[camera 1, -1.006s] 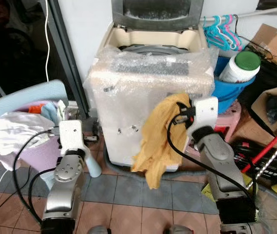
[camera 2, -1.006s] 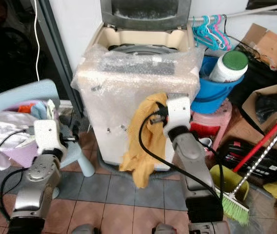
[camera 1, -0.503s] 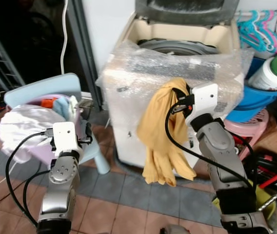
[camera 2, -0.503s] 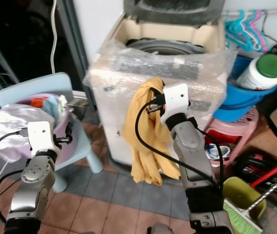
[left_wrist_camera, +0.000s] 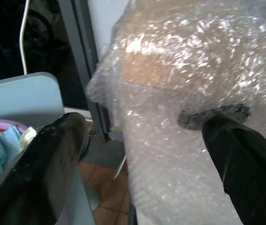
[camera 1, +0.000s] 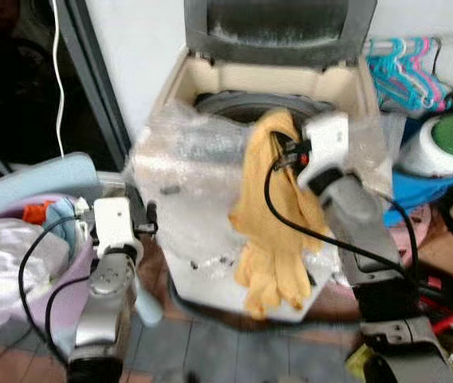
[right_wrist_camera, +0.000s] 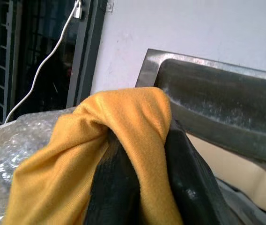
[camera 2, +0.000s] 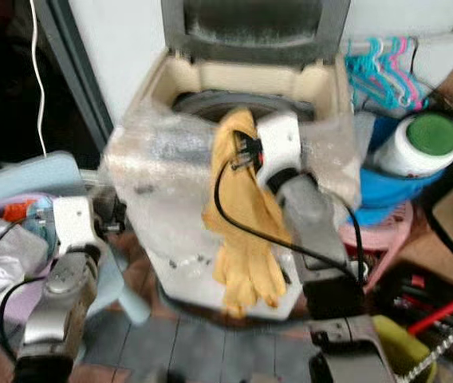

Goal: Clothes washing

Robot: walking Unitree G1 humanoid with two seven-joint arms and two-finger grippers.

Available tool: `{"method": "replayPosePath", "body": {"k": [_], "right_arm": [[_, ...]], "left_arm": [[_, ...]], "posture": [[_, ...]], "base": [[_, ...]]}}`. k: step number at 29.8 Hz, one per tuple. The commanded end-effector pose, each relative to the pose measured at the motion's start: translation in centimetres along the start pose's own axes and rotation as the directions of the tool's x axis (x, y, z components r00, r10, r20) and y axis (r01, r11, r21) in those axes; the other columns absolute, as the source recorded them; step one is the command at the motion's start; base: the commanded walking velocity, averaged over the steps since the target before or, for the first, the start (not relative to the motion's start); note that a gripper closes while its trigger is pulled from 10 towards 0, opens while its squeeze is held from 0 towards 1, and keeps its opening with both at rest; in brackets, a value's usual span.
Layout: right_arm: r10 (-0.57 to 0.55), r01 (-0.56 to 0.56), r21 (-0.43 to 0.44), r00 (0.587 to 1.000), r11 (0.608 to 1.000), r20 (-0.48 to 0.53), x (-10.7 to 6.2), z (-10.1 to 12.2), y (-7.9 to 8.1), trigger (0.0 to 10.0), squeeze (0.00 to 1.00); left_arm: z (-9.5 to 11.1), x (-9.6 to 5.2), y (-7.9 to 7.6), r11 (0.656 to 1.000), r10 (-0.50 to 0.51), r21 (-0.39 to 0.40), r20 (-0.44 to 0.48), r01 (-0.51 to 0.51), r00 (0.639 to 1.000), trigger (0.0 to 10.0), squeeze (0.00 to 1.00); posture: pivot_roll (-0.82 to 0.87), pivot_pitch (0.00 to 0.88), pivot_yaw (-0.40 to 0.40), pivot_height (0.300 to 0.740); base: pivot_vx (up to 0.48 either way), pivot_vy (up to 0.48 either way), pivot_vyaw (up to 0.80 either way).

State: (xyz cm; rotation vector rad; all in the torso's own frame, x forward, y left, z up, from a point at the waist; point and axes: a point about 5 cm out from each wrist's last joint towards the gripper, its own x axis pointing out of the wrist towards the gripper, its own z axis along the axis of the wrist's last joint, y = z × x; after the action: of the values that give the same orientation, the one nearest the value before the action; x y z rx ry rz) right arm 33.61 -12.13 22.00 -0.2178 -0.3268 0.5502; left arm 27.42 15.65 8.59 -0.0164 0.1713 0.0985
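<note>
A top-loading washing machine [camera 1: 210, 231] wrapped in bubble wrap stands ahead with its grey lid [camera 1: 278, 28] raised and the drum opening [camera 1: 226, 104] showing. My right gripper [camera 1: 277, 142] is shut on a mustard-yellow cloth [camera 1: 270, 231], held up at the machine's front rim; the cloth hangs down the front. In the right wrist view the yellow cloth [right_wrist_camera: 123, 136] is folded over the black fingers [right_wrist_camera: 189, 187]. My left gripper [left_wrist_camera: 142, 154] is open, low at the left of the machine, with nothing between its fingers [left_wrist_camera: 53, 159].
A light-blue chair [camera 1: 27, 179] at the left holds a purple basin [camera 1: 59, 279] with white and coloured laundry [camera 1: 3, 263]. To the right are a blue bucket [camera 1: 414, 187], a green-capped white jug [camera 1: 442, 144], hangers [camera 1: 406, 68] and a red pole [camera 2: 442, 307].
My right gripper has lifted the yellow cloth from the machine's front face up to its top rim. The camera has shifted and closed in on the machine. The left arm has moved too.
</note>
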Motion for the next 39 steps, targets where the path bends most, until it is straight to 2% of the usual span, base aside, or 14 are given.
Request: {"method": "replayPosePath", "body": {"k": [1,5,8,13,17,18,20,21,22,25,27,30,33,39], "right_arm": [[0.110,-0.109,-0.006,0.992,0.994,0.065,1.3,2.5,-0.6,10.0,0.00],[0.216,-0.218,0.004,0.969,0.976,0.119,3.0,5.2,-1.8,10.0,0.00],[0.209,-0.194,-0.102,0.964,0.976,0.162,5.7,8.8,-4.9,10.0,0.00],[-0.131,0.177,-0.135,0.946,0.975,0.296,7.8,15.4,-10.0,10.0,0.00],[-0.449,0.470,0.035,0.817,0.882,0.362,6.4,18.5,-14.1,10.0,0.00],[-0.449,0.470,0.035,0.817,0.882,0.362,6.4,18.5,-14.1,10.0,0.00],[-0.483,0.517,-0.011,0.806,0.856,0.343,6.1,17.4,-14.5,10.0,0.00],[-0.458,0.495,-0.043,0.831,0.868,0.316,6.4,16.3,-14.1,10.0,0.00],[-0.392,0.417,-0.091,0.896,0.904,0.209,7.1,12.7,-12.7,10.0,0.00],[-0.328,0.333,-0.096,0.942,0.938,0.066,7.3,8.9,-11.4,10.0,0.00],[-0.227,0.217,-0.076,0.961,0.973,-0.160,6.2,2.7,-9.5,10.0,1.00],[-0.190,0.179,-0.070,0.953,0.981,-0.236,5.3,0.2,-8.7,10.0,1.00],[-0.141,0.127,-0.077,0.966,0.989,-0.218,4.3,-0.8,-8.2,10.0,1.00],[-0.032,0.034,0.062,0.999,0.998,-0.041,2.3,0.2,-7.8,10.0,1.00]], "left_arm": [[0.0,0.0,-0.4,1.000,-0.008,-0.002,-0.002,0.008,1.000,10.0,0.00],[-0.1,0.0,-0.5,1.000,-0.015,0.003,-0.002,0.015,1.000,10.0,0.00],[-0.2,0.1,-0.9,1.000,-0.027,0.006,-0.006,0.027,1.000,10.0,0.00],[0.0,0.4,-1.1,0.999,-0.032,0.001,-0.004,0.032,0.999,10.0,0.00],[0.1,0.3,-1.3,1.000,-0.017,-0.008,0.006,0.017,1.000,10.0,0.00],[0.1,0.3,-1.3,1.000,-0.017,-0.008,0.006,0.017,1.000,10.0,0.00],[0.0,0.1,-1.3,1.000,-0.005,-0.015,0.003,0.005,1.000,10.0,0.00],[-0.1,0.1,-1.3,1.000,-0.002,-0.017,0.000,0.002,1.000,10.0,0.00],[-0.2,0.1,-1.3,1.000,0.000,-0.020,-0.004,0.000,1.000,10.0,0.00],[-0.1,0.1,-1.4,1.000,-0.008,-0.022,-0.002,0.008,1.000,10.0,0.00],[-0.1,0.2,-1.6,0.999,-0.027,-0.020,-0.001,0.027,1.000,10.0,0.00],[0.0,0.3,-1.7,0.999,-0.037,-0.016,-0.003,0.037,0.999,10.0,0.00],[-0.1,0.3,-1.8,0.999,-0.044,-0.014,-0.007,0.044,0.999,10.0,0.00],[-0.2,0.1,-1.7,0.999,-0.043,-0.010,-0.009,0.043,0.999,10.0,0.00]], "posture": [[-0.07,0.000,0.028,0.740],[-0.08,0.000,0.028,0.740],[-0.08,0.000,0.026,0.740],[-0.07,0.000,0.015,0.740],[-0.06,0.000,0.000,0.740],[-0.06,0.000,0.000,0.740],[-0.06,0.000,-0.003,0.740],[-0.06,0.000,-0.003,0.740],[-0.06,0.000,-0.004,0.740],[-0.07,0.000,-0.001,0.740],[-0.07,0.000,0.006,0.740],[-0.07,0.000,0.009,0.740],[-0.08,0.000,0.014,0.740],[-0.08,0.000,-0.005,0.740]], "base": [[0.000,0.000,0.00],[0.000,0.000,0.00],[0.000,0.000,0.00],[0.000,0.000,0.00],[0.000,0.000,0.00],[0.000,0.000,0.00],[0.000,0.000,0.00],[0.000,0.000,0.00],[0.000,0.000,0.00],[0.000,0.000,0.00],[0.000,0.000,0.00],[0.000,0.000,0.00],[0.000,0.000,0.00],[0.000,0.000,0.00]]}}
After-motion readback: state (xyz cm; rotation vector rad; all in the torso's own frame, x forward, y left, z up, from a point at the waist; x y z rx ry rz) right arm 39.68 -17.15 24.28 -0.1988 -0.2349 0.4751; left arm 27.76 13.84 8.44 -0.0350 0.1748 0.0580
